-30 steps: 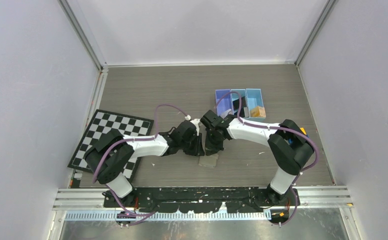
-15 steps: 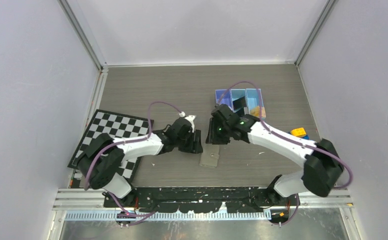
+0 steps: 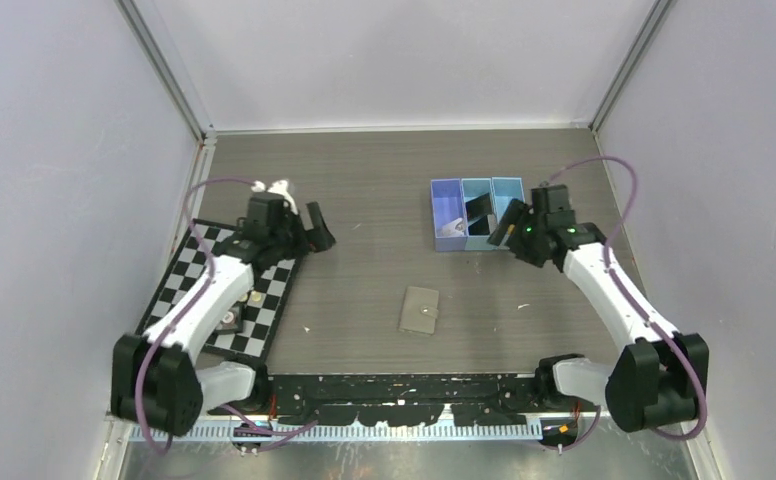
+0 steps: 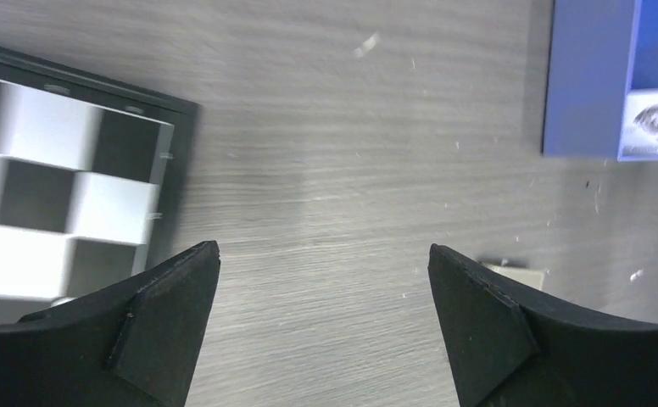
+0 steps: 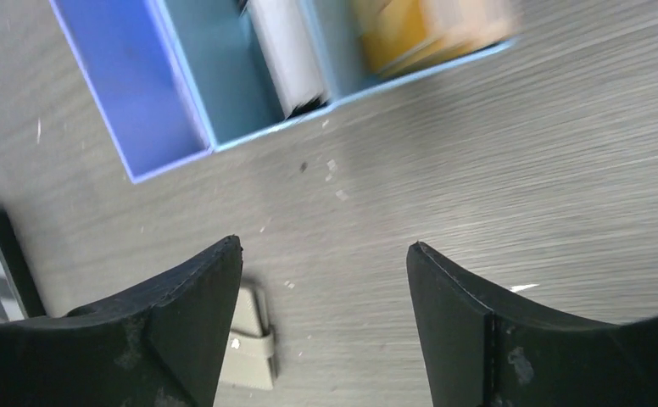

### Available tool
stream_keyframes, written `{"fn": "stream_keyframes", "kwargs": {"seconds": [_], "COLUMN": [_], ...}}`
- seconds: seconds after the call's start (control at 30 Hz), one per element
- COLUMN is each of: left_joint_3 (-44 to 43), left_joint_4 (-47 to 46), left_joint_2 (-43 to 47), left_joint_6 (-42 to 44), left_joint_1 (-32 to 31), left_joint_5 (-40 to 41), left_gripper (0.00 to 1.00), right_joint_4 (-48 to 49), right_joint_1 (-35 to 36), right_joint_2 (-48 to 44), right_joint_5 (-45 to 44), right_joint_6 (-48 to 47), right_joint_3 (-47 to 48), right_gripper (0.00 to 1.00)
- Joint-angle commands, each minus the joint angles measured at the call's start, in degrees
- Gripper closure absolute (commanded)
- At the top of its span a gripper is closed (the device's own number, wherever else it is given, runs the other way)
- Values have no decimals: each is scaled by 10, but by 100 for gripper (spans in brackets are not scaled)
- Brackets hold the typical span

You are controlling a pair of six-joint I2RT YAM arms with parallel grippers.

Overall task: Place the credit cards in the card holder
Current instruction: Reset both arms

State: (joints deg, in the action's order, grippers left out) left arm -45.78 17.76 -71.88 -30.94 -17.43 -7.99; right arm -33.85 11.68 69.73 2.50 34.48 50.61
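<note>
Grey, probably floppy, the card holder [image 3: 421, 309] is lying near the table's [image 3: 364, 180] front edge; pinch its rim. Your left gripper [image 4: 321, 254] and right gripper [image 5: 324, 246] are gaping empty.

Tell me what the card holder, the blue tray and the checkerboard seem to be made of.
Card holder: probably faux leather or fabric, matte grey-taupe, with a small shiny snap.
Blue tray: likely plastic, smooth, thin straight walls, uniform colour.
Checkerboard: perhaps a rigid printed board, flat black and white squares with a black rim; material uncertain.
</note>
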Motion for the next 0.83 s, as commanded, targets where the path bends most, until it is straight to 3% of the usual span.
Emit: {"fn": "stream_keyframes", "kwargs": {"seconds": [0.0, 0.2, 0.4, 0.53, 0.8], "left_joint_3": [-78, -120, -44, -30, -36], "left_joint_4": [140, 207, 181, 174, 187], "left_joint_2": [143, 293, 388, 397, 374], "left_joint_6": [79, 157, 167, 157, 161], "left_joint_1": [32, 32, 32, 32, 32], "left_joint_5": [111, 210, 245, 239, 244], "left_gripper": [1, 0, 0, 0, 0], "right_joint_4": [34, 154, 229, 252, 238], "right_joint_1": [-61, -64, -64, -64, -63], "right_joint_2": [-80, -197, -307, -347, -333], "right_joint_5": [-55, -149, -193, -185, -181], "right_joint_6": [-49, -85, -121, -127, -127], "right_joint_3": [10, -54, -143, -168, -153], "right_gripper": [23, 21, 21, 21, 21]}}
